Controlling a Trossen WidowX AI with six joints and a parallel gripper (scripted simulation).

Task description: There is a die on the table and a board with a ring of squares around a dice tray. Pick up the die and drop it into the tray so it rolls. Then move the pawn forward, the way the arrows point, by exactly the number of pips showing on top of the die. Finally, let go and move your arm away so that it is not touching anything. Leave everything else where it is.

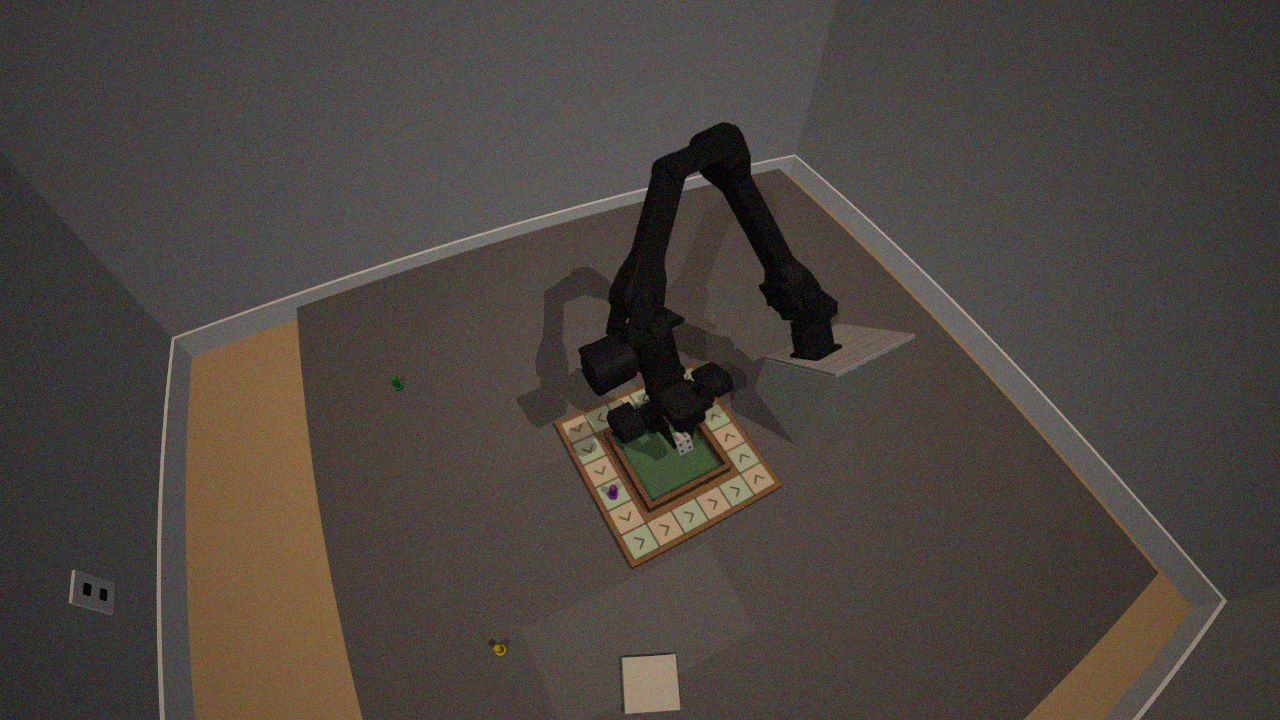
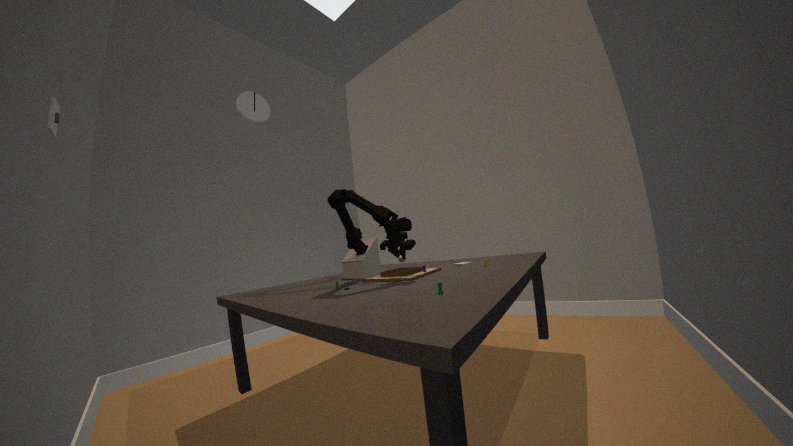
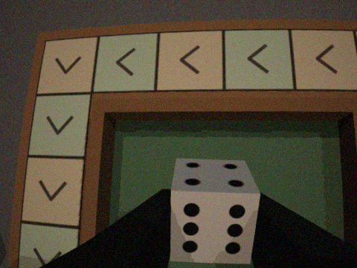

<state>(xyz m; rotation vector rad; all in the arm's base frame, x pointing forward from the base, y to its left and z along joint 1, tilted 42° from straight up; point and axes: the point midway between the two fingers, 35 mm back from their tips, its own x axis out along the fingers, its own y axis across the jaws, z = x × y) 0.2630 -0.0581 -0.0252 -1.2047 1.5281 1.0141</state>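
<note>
The black parallel-jaw gripper (image 1: 677,438) (image 2: 401,258) (image 3: 210,202) grasps the white cubic die (image 1: 682,442) (image 2: 401,259) (image 3: 215,212), four and six black pips showing in the wrist view, above the dice tray (image 1: 687,493) (image 2: 394,272) (image 3: 223,101). The tray is square, brown-walled and lined in flat green, with only shadows visible inside. Around it, the board (image 1: 632,563) (image 2: 388,279) (image 3: 93,33) alternates peach and pale-green arrow squares. The glossy-looking purple pawn (image 1: 613,491) (image 2: 424,268) stands on a pale-green square at the top view's left side.

die (image 1: 683,443) (image 2: 401,259) (image 3: 215,212): white, pinched aloft | purple pawn (image 1: 613,491) (image 2: 424,268): on board, seemingly upright
</note>
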